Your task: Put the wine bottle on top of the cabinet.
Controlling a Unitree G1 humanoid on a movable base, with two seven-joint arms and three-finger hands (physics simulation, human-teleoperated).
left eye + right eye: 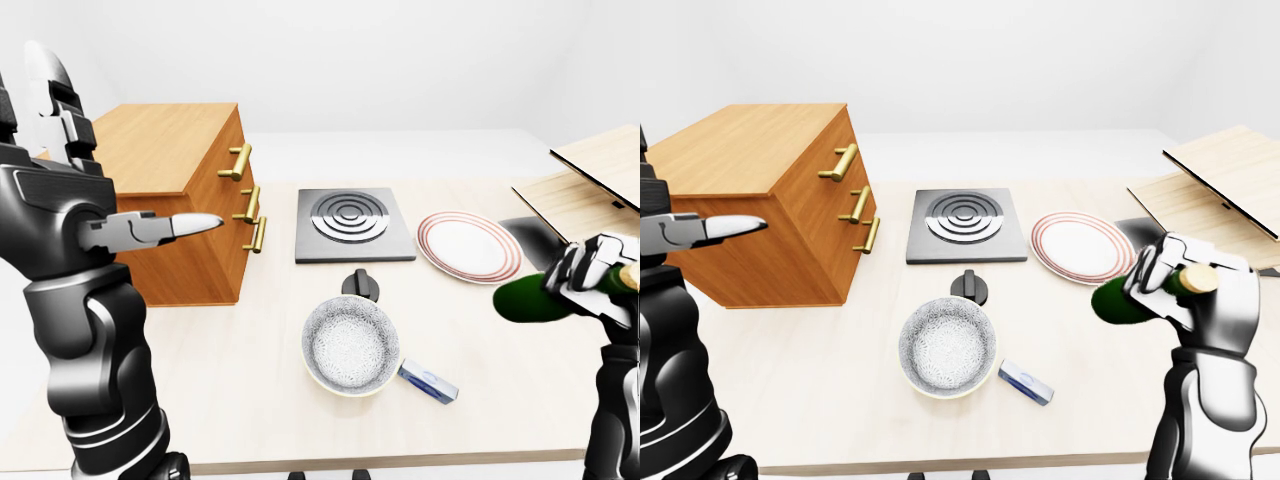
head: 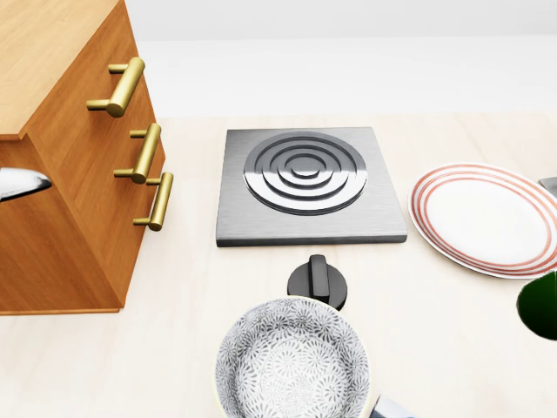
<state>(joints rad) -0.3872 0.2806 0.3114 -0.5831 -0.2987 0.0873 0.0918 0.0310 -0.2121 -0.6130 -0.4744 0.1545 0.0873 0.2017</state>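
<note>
A dark green wine bottle (image 1: 1127, 299) hangs tilted above the table's right side, cork end (image 1: 1198, 278) up and to the right. My right hand (image 1: 1175, 285) is shut round its neck and shoulder. Only the bottle's round base (image 2: 541, 306) shows at the head view's right edge. The wooden cabinet (image 1: 750, 150), with three brass handles, stands on the table at the left, and its flat top is bare. My left hand (image 1: 165, 228) is open with its fingers stretched out, raised beside the cabinet's near side and holding nothing.
Between cabinet and bottle lie a grey hotplate (image 1: 962, 222), a black knob (image 1: 968, 285), a patterned bowl, a blue-white block, and a red-rimmed plate (image 1: 1080, 245). Wooden boards (image 1: 1225, 190) slope at the far right.
</note>
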